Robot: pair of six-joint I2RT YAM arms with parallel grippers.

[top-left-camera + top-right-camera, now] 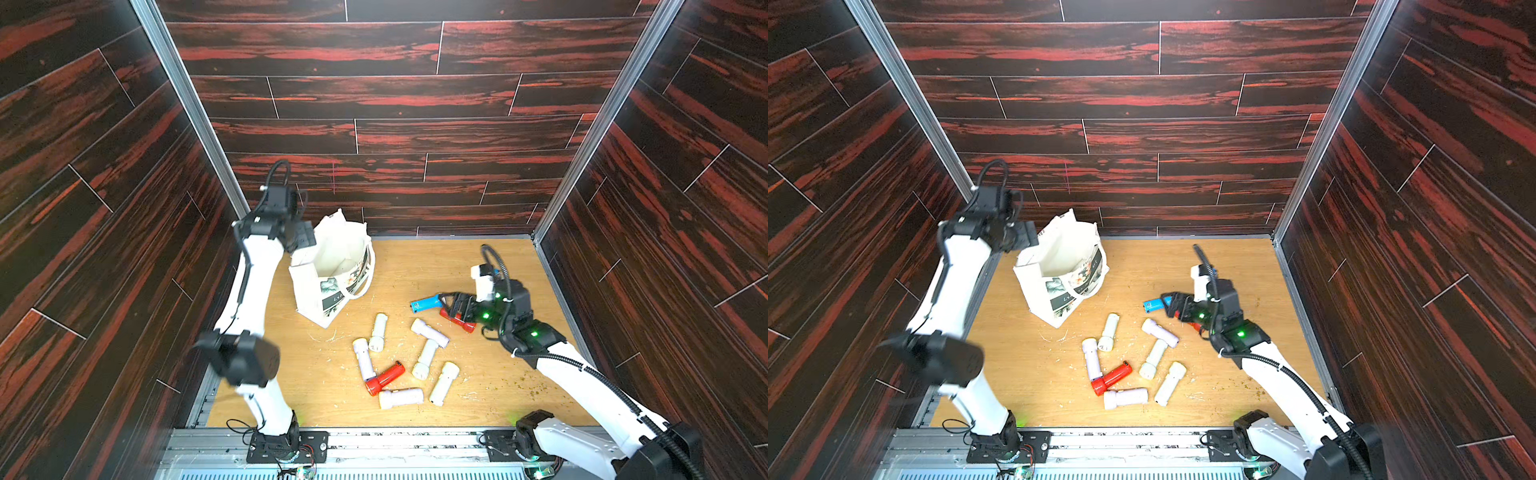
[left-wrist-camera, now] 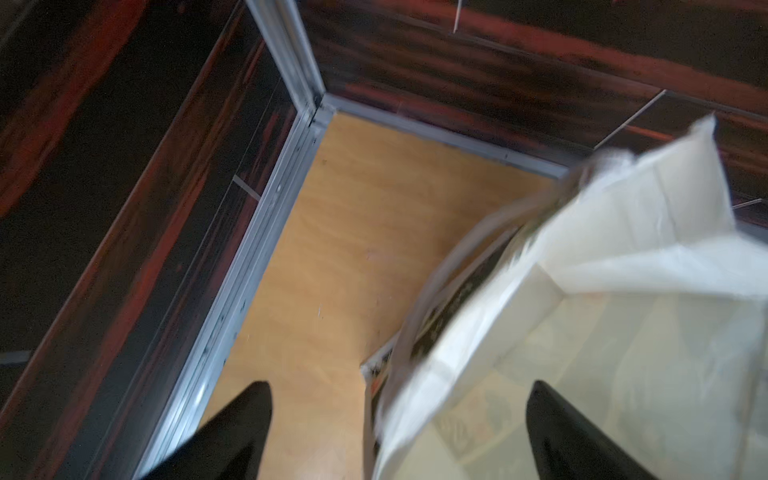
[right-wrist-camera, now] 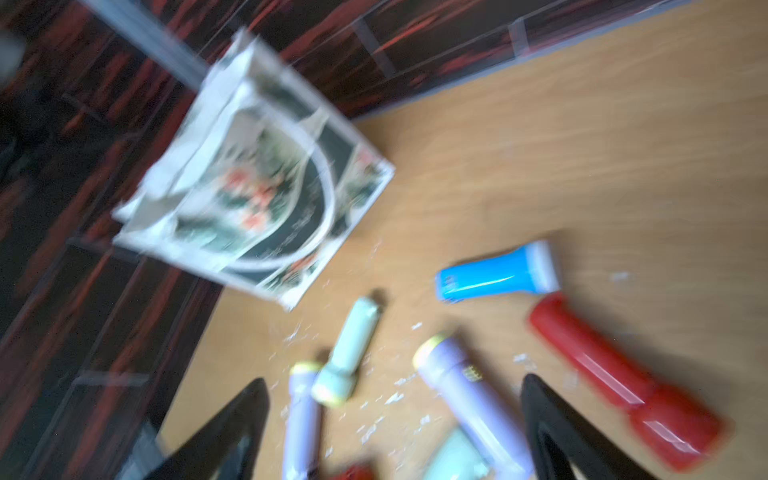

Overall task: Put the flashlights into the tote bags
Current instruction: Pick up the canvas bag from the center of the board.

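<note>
The left gripper [image 2: 399,384], jaws wide, hung at the rim of the off-white canvas tote bag with a dark print [image 1: 309,291], which stood open at ten o'clock. It should pinch one wall to hold the mouth. The right gripper [image 3: 394,378], wide and empty, hovered near the stubby blue plastic flashlight [image 3: 490,278] at three o'clock. A mid-barrel grasp looked best, clear of the red plastic flashlight [image 3: 615,374] just beside it. The pale wood tabletop [image 1: 436,266] was crumb-strewn, walled by dark red-streaked planks [image 1: 395,95].
</note>
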